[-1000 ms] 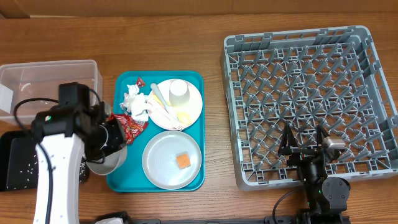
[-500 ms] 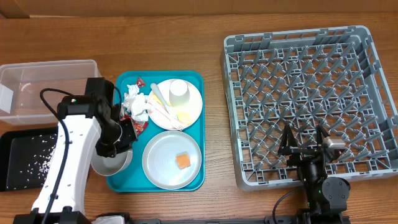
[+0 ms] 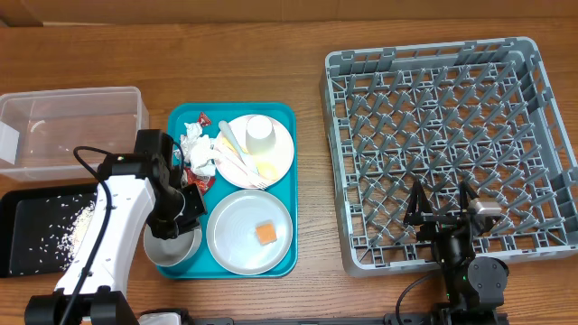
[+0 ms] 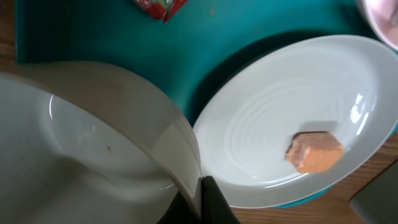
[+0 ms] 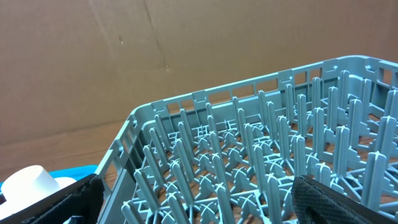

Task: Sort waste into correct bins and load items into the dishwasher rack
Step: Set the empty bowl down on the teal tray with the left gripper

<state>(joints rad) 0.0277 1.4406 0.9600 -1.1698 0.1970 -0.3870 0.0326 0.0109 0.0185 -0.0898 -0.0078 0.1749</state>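
Left pincer (image 4: 203, 196) has carried the white bowl (image 3: 172, 246) to the teal tray's (image 3: 285, 117) edge.

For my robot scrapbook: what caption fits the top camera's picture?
Left arm holds a white bowl beside the plate with an orange cube.

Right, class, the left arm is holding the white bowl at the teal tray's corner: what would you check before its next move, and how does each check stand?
1. Are the left jaws shut on the white bowl's rim: ok.
2. Is the bowl's inside clean: ok where the wrist view shows it, apart from one speck.
3. Does the rice lie in the black tray: ok.
4. Does the dishwasher rack have free pegs: ok, nothing is in it.
5. Are the right jaws open, by the rack's near edge: ok.
6. Is the orange cube binned: not ok, it sits on the plate.
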